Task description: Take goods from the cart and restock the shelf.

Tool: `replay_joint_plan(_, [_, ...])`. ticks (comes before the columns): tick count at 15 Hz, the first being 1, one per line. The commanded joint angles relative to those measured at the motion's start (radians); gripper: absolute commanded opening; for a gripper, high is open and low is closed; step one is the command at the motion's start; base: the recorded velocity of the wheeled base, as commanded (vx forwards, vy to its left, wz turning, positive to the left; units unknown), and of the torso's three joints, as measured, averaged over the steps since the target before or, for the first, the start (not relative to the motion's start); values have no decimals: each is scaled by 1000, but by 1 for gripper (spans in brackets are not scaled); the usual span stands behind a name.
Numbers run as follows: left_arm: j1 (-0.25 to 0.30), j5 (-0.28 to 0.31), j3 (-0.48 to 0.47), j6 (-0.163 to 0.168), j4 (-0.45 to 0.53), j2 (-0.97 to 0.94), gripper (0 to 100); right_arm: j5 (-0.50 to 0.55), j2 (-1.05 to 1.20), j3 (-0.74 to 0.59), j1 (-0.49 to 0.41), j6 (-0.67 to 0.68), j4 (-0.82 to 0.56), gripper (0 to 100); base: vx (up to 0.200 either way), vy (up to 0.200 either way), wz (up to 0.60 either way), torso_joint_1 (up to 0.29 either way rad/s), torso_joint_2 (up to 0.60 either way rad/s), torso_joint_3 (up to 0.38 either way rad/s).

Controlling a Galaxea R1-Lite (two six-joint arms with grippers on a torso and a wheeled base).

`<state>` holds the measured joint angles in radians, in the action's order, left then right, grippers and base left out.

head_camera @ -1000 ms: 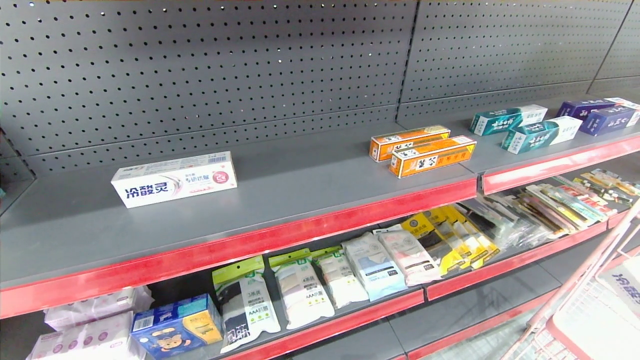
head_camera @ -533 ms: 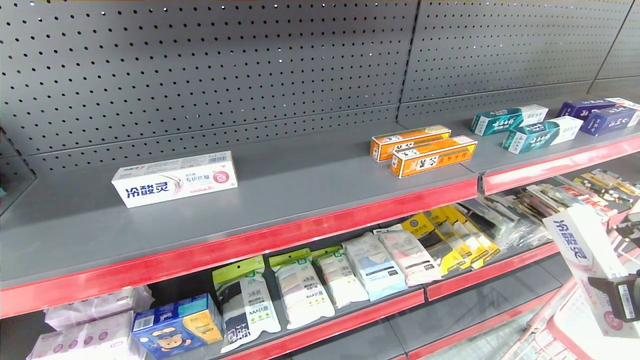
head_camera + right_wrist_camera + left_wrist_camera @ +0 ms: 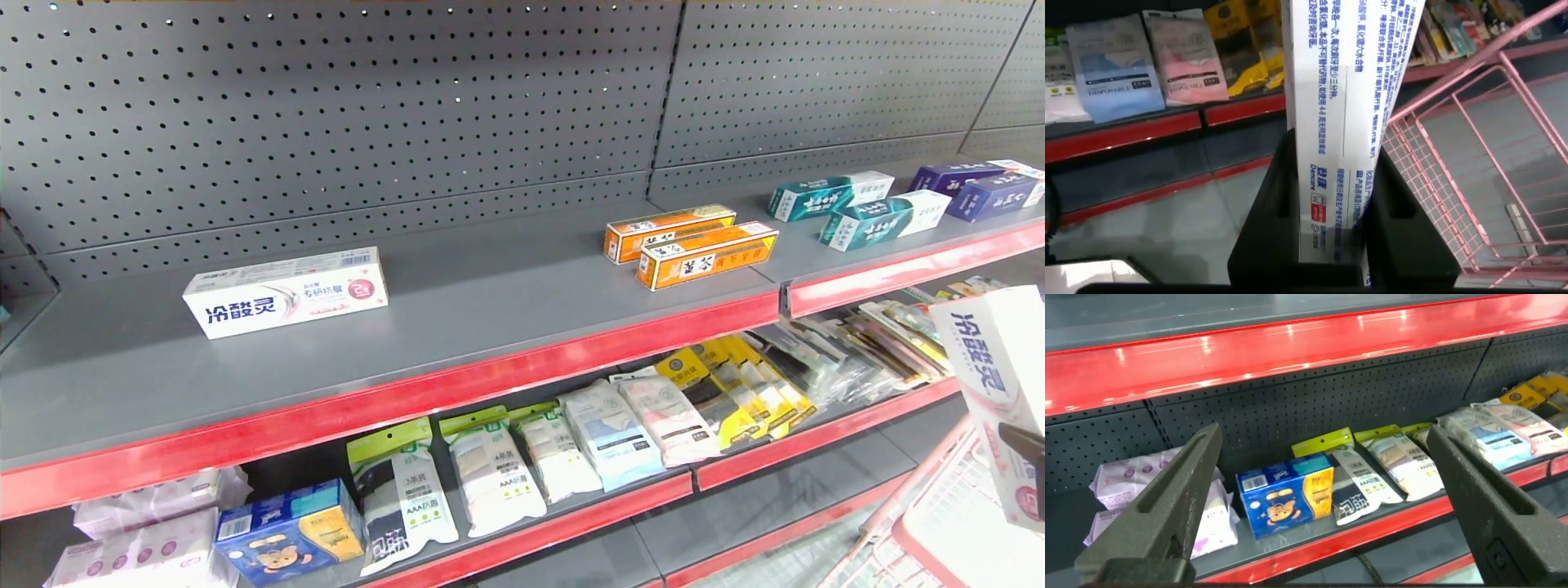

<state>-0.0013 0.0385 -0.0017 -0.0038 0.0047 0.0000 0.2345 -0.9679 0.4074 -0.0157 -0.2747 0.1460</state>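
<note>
One white toothpaste box (image 3: 998, 384) stands nearly upright, leaning a little, at the far right of the head view, above the pink cart (image 3: 922, 531). The right gripper (image 3: 1331, 208) is clenched on the box's lower end, with a black finger (image 3: 1270, 204) pressed against each broad side. Most of the box sticks out beyond the fingers, well apart from the top shelf (image 3: 490, 302).

On the left part of that grey, red-edged shelf a twin box (image 3: 284, 291) lies lengthwise. Two orange boxes (image 3: 690, 243) lie side by side near its right end. On the next section to the right lie green boxes (image 3: 857, 208), then purple boxes (image 3: 976, 188).

The left gripper (image 3: 1323, 498) is released, its fingers (image 3: 1167, 506) spread wide. It faces the lower shelf (image 3: 1290, 547), where a blue carton (image 3: 1284, 494) stands between tissue packs (image 3: 1135, 478) and hanging pouches (image 3: 1372, 469).
</note>
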Motion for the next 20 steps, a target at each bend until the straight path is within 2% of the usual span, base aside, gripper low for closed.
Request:
replay_joint_plan(1, [0,0,0,-1,0,2,100,2,72,-15,19,-6,0,0,0,0,0,0,0,0])
replay_joint_plan(5, [0,0,0,-1,0,2,100,-12,127,-44,13,-46,1,0,0,0,0,49,-92,-54])
replay_joint_plan(11, [0,0,0,-1,0,2,100,-12,132,-35,11,-74,3,0,0,0,0,233,-519,-286])
replay_joint_plan(20, [0,0,0,-1,0,2,100,-12,158,-30,10,-101,6,0,0,0,0,181,-382,-207])
